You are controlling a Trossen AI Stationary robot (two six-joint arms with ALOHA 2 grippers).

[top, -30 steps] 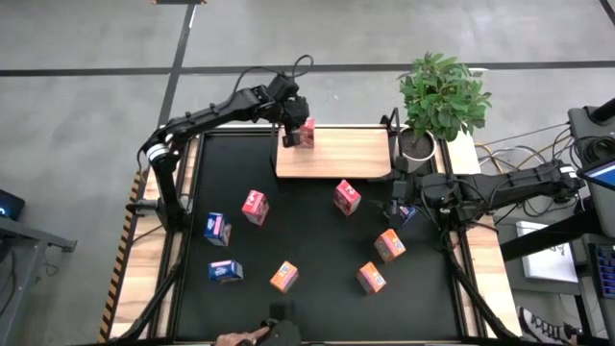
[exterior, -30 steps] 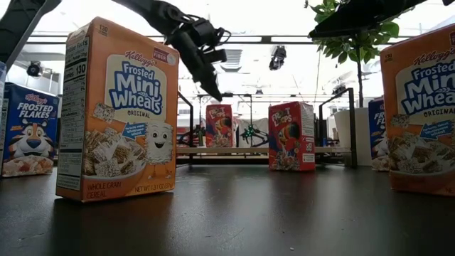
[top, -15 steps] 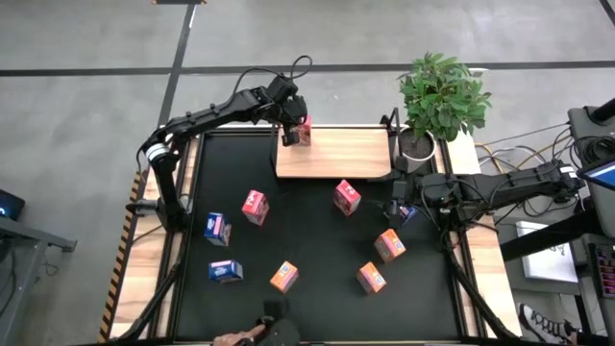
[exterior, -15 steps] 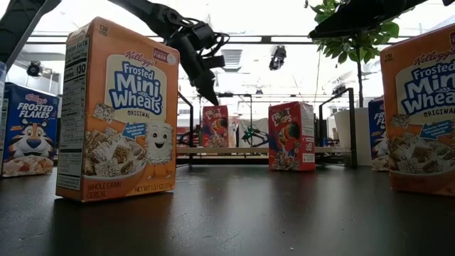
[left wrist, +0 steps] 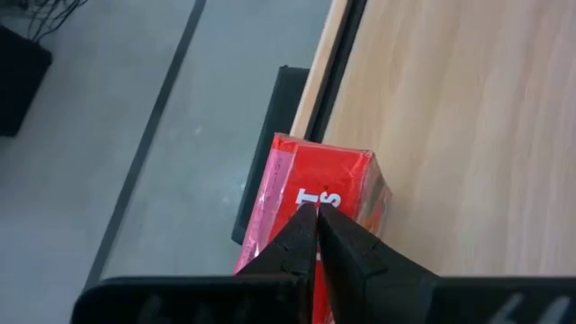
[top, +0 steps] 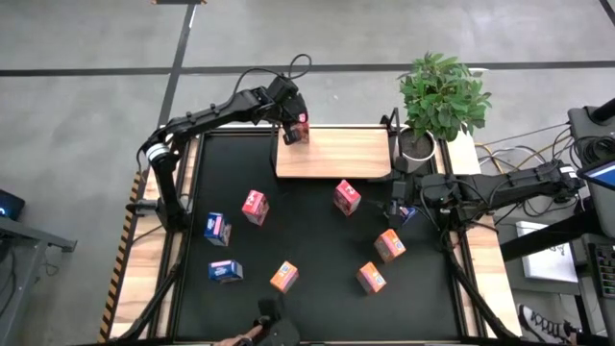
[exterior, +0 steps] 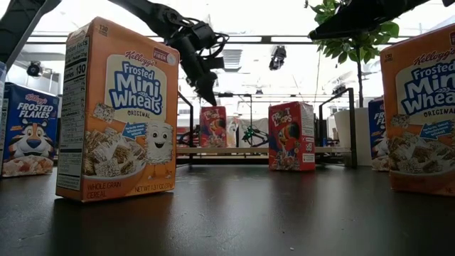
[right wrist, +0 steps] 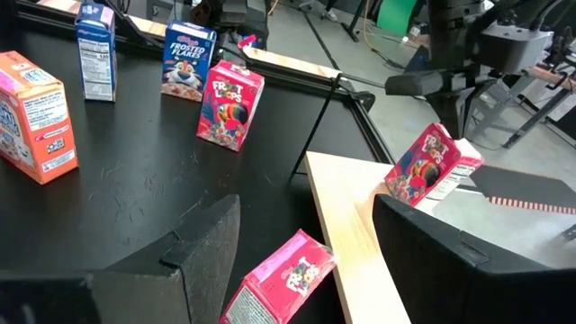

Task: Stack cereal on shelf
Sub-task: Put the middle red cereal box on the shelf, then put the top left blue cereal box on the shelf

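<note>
The shelf [top: 346, 154] is a light-wood board at the table's far edge. A red cereal box [top: 295, 133] stands tilted [right wrist: 430, 166] on the shelf's far-left corner. My left gripper [top: 293, 120] is right above it, shut [left wrist: 317, 211]. My right gripper [top: 399, 207] waits open [right wrist: 306, 211] low by the table's right edge, beside a blue box [top: 408, 213] and facing a red box [top: 346, 197] that lies on the black table. Loose on the table are two red boxes [top: 255, 206], three blue boxes [top: 218, 229] [top: 226, 272] and three orange boxes [top: 283, 277] [top: 371, 278] [top: 389, 245]. My left gripper has its shut fingertips [left wrist: 306, 225] on the red box's top face [left wrist: 337, 175], coming from above and slanting down. The box is tilted, with its bottom [right wrist: 405, 193] on the board near the far-left corner.
A potted plant [top: 442, 96] stands by the shelf's right end. The shelf's black frame posts [exterior: 352, 128] rise at its corners. A person's hand [top: 240, 338] shows at the table's near edge. In the low view, large orange boxes [exterior: 117, 110] [exterior: 419, 114] stand close.
My left gripper has moved a little toward the table's left and far edges, staying shut. The red box has slid with it along the board toward the shelf's far-left corner.
</note>
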